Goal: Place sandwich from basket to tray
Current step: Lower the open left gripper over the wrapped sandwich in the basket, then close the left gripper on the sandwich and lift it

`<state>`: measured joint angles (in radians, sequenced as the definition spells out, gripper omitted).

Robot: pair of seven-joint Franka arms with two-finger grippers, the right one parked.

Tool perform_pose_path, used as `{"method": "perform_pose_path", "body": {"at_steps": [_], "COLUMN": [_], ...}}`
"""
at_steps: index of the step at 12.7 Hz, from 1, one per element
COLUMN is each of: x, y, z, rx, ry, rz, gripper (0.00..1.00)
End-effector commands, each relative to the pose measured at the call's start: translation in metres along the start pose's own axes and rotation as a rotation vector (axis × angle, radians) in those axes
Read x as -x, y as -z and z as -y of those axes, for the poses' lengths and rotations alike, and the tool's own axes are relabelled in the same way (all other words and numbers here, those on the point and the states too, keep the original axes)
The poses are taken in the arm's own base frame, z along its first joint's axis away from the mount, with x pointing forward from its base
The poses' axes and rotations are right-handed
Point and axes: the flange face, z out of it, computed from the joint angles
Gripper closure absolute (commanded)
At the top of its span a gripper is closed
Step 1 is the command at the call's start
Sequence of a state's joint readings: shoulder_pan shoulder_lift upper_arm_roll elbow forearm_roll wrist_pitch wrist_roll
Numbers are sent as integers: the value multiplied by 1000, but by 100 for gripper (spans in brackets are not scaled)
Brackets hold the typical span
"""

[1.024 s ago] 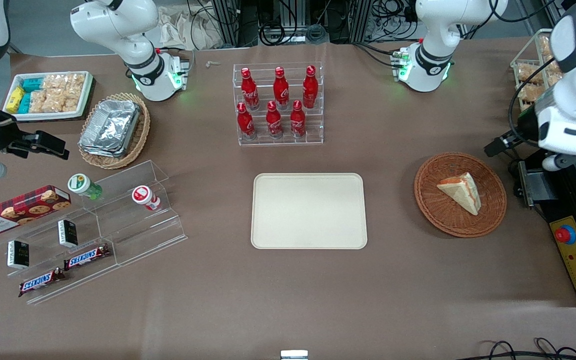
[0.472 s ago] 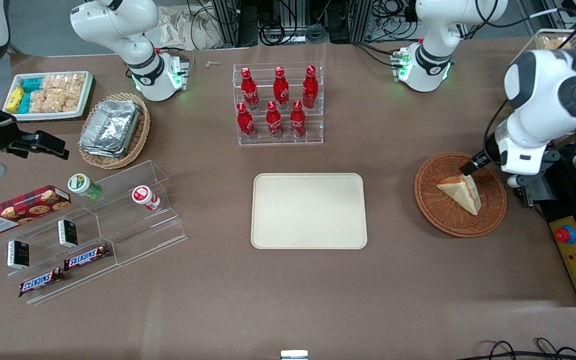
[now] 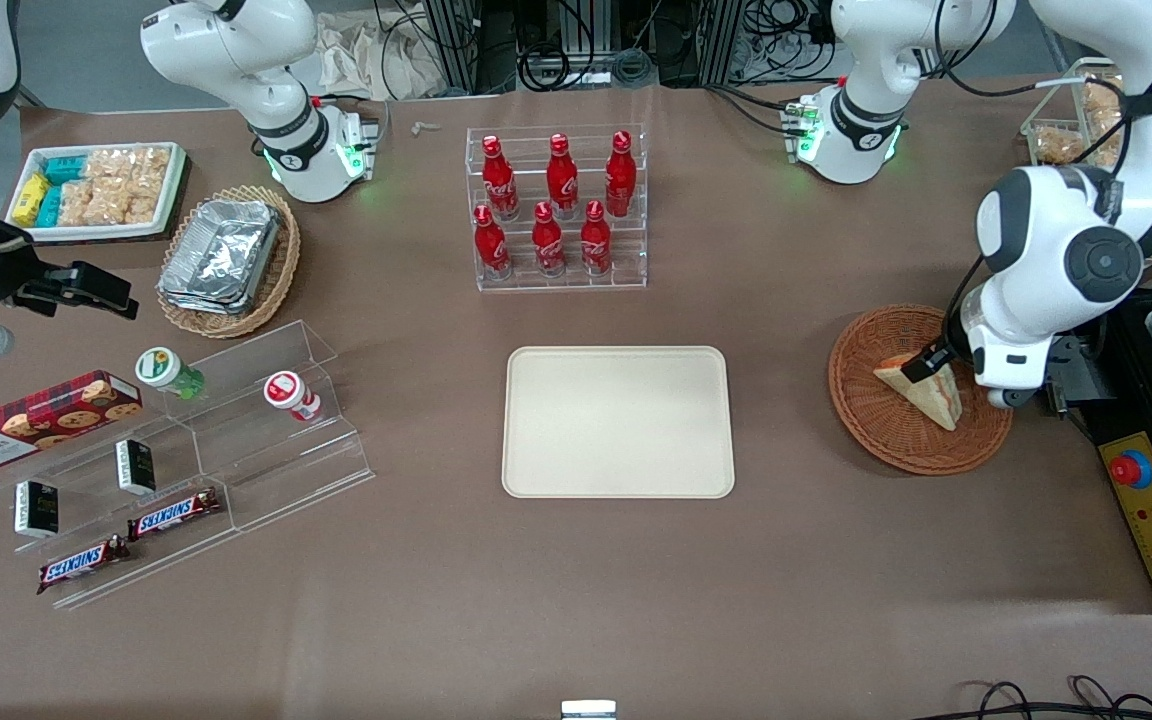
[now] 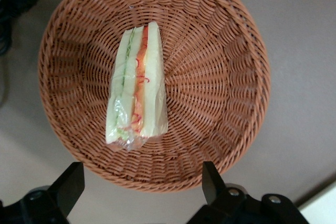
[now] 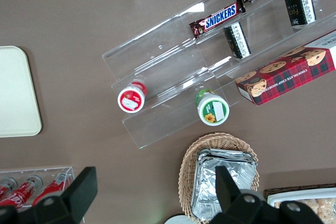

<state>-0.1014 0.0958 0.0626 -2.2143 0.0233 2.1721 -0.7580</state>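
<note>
The sandwich (image 3: 928,392), a pale bread wedge in clear wrap with red, orange and green filling, lies in the round reddish-brown basket (image 3: 876,430) toward the working arm's end of the table. My left gripper (image 3: 948,376) hovers above the basket, over the sandwich, open and empty. In the left wrist view the sandwich (image 4: 137,93) lies in the middle of the basket (image 4: 231,77), and my gripper (image 4: 140,176) has its fingers (image 4: 71,186) spread wide over the basket's rim, clear of the sandwich. The cream tray (image 3: 618,420) lies bare at the table's middle.
A clear rack of red bottles (image 3: 556,210) stands farther from the front camera than the tray. A black box with a red button (image 3: 1151,500) sits beside the basket at the table's end. Acrylic snack shelves (image 3: 176,460) and a foil-container basket (image 3: 226,258) lie toward the parked arm's end.
My left arm has come down over the basket. The gripper now hangs above the sandwich. The sandwich has not moved.
</note>
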Motion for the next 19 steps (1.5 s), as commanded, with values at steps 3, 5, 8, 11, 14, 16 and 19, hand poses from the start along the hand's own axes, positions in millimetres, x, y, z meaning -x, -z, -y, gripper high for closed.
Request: {"method": "perform_pose_path", "body": {"at_steps": [3, 5, 8, 11, 14, 16, 19], "x": [-10, -14, -18, -25, -27, -29, -31], "y": [-26, -29, -33, -45, -60, -68, -74], "z": [1, 8, 12, 18, 17, 16, 15], "rx": [-7, -11, -13, -9, -19, -26, -28], "ry": [59, 72, 84, 100, 99, 100, 101], "rz": [-4, 1, 4, -1, 7, 13, 13], "gripper": [0, 0, 0, 0, 0, 0, 2]}}
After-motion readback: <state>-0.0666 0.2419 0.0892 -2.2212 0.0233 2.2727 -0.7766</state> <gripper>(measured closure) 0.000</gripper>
